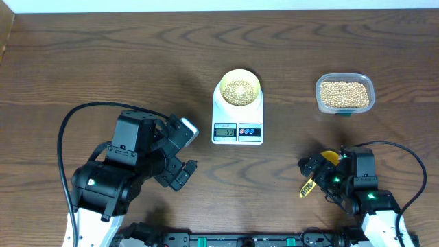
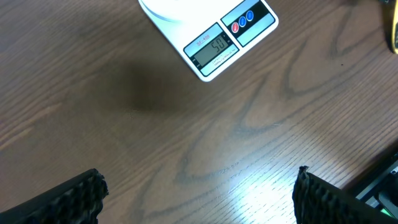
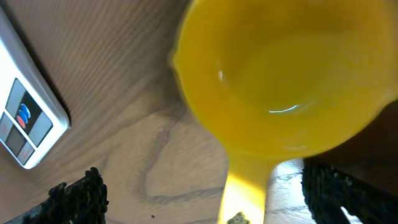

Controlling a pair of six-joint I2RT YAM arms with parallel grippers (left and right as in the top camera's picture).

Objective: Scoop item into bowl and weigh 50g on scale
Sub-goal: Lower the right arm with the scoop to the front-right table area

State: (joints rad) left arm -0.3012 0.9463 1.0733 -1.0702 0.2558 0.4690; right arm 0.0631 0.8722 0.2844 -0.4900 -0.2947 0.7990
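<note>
The pale yellow-cream bowl (image 1: pixel 255 81) stands on the white scale (image 1: pixel 237 130) and holds a heap of tan beans (image 1: pixel 238 90). In the left wrist view the scale's (image 2: pixel 249 22) display reads 50. My left gripper (image 1: pixel 192 147) is open and empty over bare table left of the scale (image 2: pixel 199 199). A yellow scoop (image 1: pixel 328 158) lies on the table at the right. It looks empty in the right wrist view (image 3: pixel 280 74). My right gripper (image 3: pixel 208 193) is open, its fingers wide apart on either side of the scoop's handle, not touching it.
A clear plastic tub (image 1: pixel 371 86) of more beans stands at the back right, beyond the scoop. The scale's corner shows at the left in the right wrist view (image 3: pixel 25 124). Black cables loop beside both arms near the front edge.
</note>
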